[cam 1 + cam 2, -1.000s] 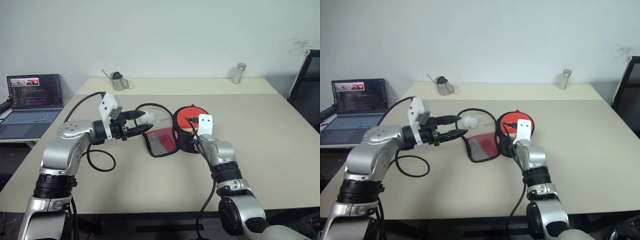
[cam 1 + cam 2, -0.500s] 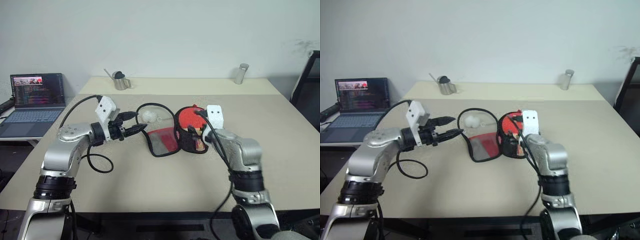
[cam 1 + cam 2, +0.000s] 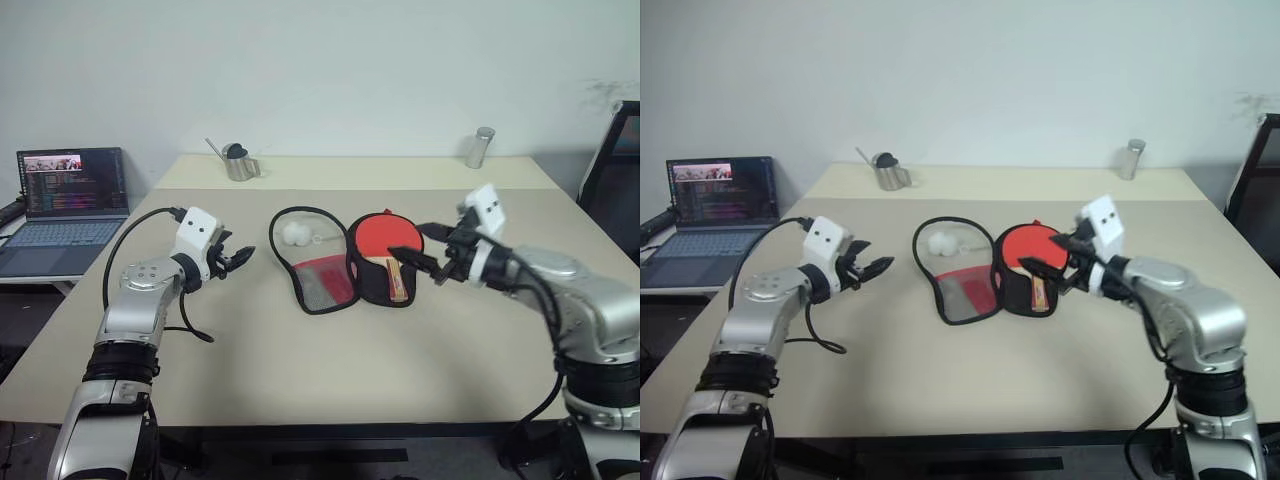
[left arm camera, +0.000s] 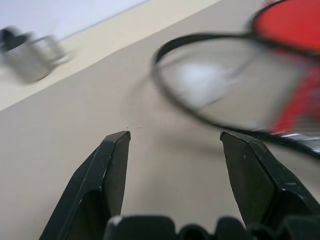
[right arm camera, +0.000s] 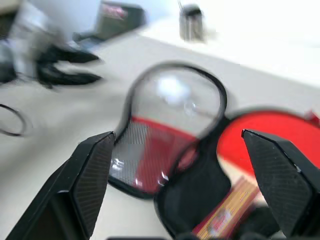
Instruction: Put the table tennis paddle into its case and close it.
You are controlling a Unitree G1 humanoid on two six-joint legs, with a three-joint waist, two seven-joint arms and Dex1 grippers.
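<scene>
While table tennis paddle (image 3: 385, 246) lies inside open case (image 3: 340, 262) | left gripper (image 3: 238, 259), right gripper (image 3: 431, 253) flank case, both spread, empty | next: fold lid, zip.

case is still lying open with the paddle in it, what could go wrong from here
1. The case lies open, its flap spread flat to the left of the paddle. Both claws, left and right, hang open and off it; the flap may fold crooked over the paddle.
2. Something white lies inside the flap; it might slip out or jam the zipper rim during folding.
3. The handle may block the zip.
</scene>
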